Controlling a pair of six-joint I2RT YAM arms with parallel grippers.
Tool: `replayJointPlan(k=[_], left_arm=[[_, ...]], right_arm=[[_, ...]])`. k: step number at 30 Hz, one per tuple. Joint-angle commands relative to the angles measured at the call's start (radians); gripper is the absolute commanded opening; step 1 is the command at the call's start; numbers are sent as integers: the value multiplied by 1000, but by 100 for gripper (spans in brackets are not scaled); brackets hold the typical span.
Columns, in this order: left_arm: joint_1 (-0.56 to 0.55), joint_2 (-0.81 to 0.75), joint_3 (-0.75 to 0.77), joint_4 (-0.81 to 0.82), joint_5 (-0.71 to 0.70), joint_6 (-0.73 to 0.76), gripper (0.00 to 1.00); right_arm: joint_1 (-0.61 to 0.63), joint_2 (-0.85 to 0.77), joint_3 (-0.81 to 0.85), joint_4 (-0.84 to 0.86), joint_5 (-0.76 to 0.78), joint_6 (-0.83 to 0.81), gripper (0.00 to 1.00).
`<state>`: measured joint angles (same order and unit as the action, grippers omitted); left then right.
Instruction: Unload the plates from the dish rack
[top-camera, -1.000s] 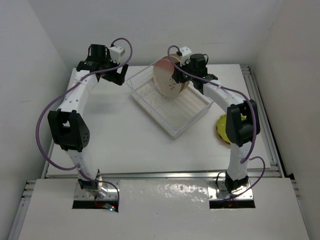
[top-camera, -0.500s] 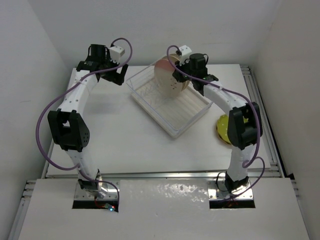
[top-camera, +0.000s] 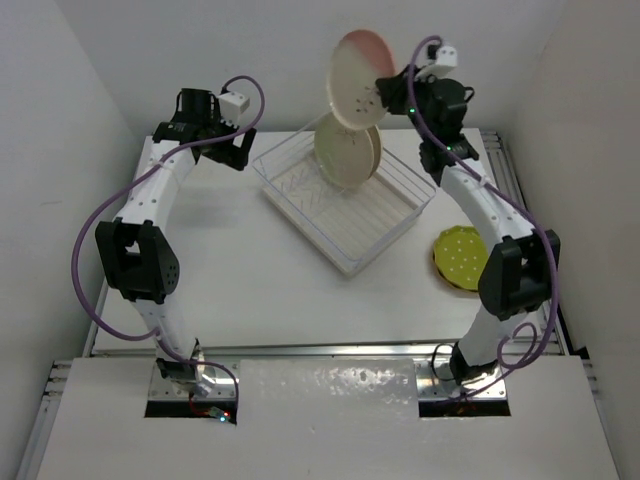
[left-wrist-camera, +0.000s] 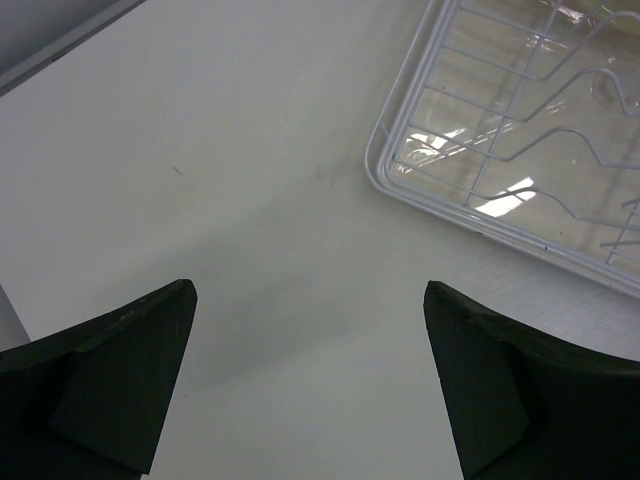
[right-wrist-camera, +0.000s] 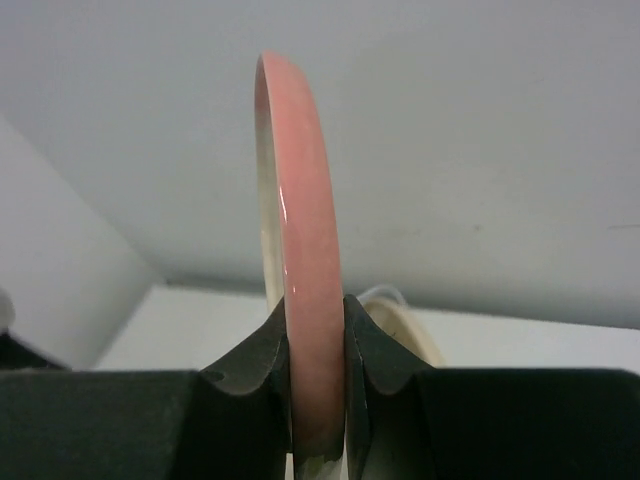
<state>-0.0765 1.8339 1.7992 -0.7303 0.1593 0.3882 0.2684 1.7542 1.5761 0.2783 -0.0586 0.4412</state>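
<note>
The white table (top-camera: 230, 270) carries two things directly. The dish rack (top-camera: 300, 222) sits flat on its far half, turned at an angle to the table's edges, with one corner pointing towards the near side. The yellow dotted plate (top-camera: 458, 255) lies flat on the tabletop to the right of the rack, near it but apart (its right rim is hidden behind the right arm). In the left wrist view the rack's rounded corner rests on bare tabletop, which shows a few faint scuffs.
</note>
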Motion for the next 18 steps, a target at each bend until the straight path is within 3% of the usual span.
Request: replayJointPlan(k=[1, 7, 18], left_arm=[[9, -22, 29, 25, 0, 3, 95], [9, -2, 29, 35, 29, -20, 95], [9, 1, 23, 20, 3, -5, 95]], right_arm=[[-167, -61, -48, 326, 106, 337, 0], [-299, 19, -142, 518, 244, 490, 0], [-331, 183, -212, 473, 515, 501, 0]])
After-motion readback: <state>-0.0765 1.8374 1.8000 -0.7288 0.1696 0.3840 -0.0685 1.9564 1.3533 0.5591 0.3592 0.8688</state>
